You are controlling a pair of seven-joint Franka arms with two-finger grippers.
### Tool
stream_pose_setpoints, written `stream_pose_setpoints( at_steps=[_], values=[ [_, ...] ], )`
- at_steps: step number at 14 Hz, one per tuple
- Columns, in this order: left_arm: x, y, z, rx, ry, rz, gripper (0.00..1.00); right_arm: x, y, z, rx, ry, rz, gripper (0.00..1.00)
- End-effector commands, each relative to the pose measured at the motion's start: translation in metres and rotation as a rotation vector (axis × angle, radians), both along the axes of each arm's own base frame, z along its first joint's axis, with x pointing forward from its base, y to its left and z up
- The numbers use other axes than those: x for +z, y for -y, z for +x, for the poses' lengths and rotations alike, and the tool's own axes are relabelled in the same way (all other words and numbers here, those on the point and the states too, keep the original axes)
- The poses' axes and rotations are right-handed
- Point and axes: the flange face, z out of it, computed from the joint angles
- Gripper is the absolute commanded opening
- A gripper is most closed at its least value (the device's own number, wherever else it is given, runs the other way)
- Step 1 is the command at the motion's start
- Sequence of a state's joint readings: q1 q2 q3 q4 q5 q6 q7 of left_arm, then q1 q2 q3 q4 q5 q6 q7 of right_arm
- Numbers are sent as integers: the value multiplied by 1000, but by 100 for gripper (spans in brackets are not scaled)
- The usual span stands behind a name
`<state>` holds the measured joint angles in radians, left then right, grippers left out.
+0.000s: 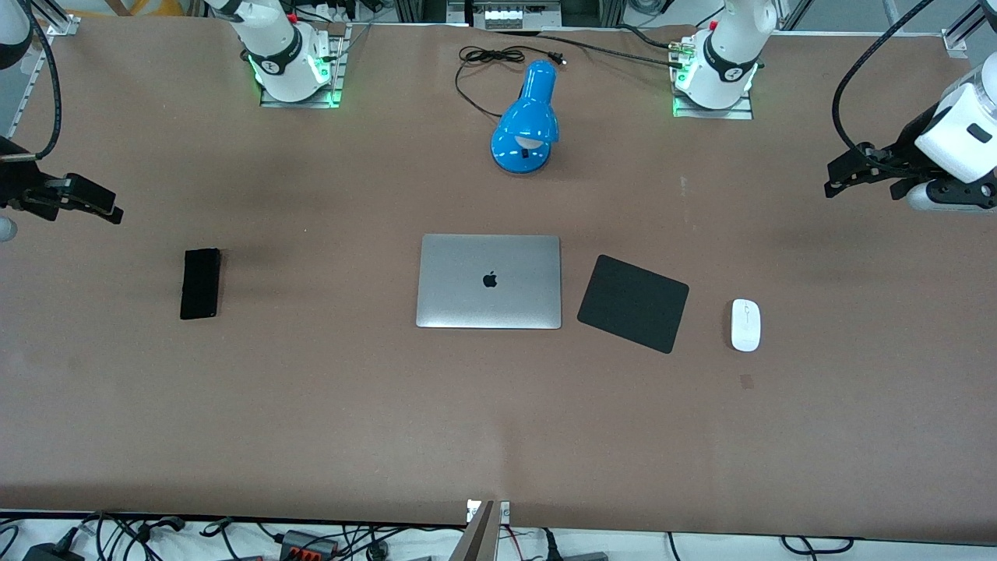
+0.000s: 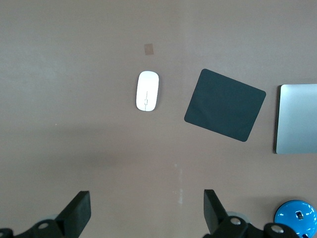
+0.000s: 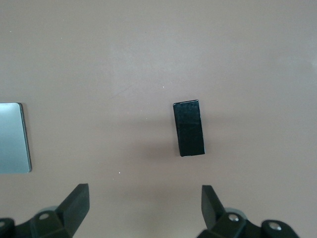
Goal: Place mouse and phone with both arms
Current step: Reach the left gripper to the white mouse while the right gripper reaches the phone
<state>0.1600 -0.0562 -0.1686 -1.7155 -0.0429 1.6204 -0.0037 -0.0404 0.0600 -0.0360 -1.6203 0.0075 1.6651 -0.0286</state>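
The white oval mouse (image 1: pixel 745 324) lies on the brown table toward the left arm's end, beside the black mouse pad (image 1: pixel 633 302); it also shows in the left wrist view (image 2: pixel 147 97). The slim black phone (image 1: pixel 201 283) lies toward the right arm's end and shows in the right wrist view (image 3: pixel 189 128). My left gripper (image 1: pixel 832 179) hangs open and empty high over the table near its end; in its own view (image 2: pixel 147 208) the fingers stand wide apart. My right gripper (image 1: pixel 113 206) hangs open and empty over the table's other end, wide apart in its own view (image 3: pixel 145 206).
A closed silver laptop (image 1: pixel 489 280) lies mid-table between phone and mouse pad. A blue desk lamp (image 1: pixel 528 121) with its black cord lies nearer the arms' bases. A small dark patch (image 1: pixel 746 380) marks the table just nearer the camera than the mouse.
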Motion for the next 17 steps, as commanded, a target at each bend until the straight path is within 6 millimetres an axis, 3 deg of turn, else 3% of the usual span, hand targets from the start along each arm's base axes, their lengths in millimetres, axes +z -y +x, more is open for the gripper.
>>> stream_pose_setpoints(
  at_steps=[1, 5, 6, 9, 12, 14, 17],
  values=[
    [6, 0, 5, -19, -5, -12, 100, 5, 1, -7, 7, 0, -5, 100],
    [4, 2, 6, -22, -9, -14, 100, 3, -1, -5, 13, -1, -6, 100],
    [-8, 2, 12, -23, -32, -16, 100, -2, -1, -4, 13, -8, -6, 100],
    [-70, -7, 38, -17, -140, -23, 100, -29, 0, 2, 12, -28, -5, 100],
    [-168, -20, 84, -3, -255, -66, 100, -75, 6, 12, 2, -70, -4, 100],
    [-207, -26, 110, 4, -269, -71, 100, -118, 12, 20, -5, -73, -8, 100],
    [-277, -34, 130, -25, -237, -9, 100, -194, 24, 34, -14, -116, -21, 100]
  ],
)
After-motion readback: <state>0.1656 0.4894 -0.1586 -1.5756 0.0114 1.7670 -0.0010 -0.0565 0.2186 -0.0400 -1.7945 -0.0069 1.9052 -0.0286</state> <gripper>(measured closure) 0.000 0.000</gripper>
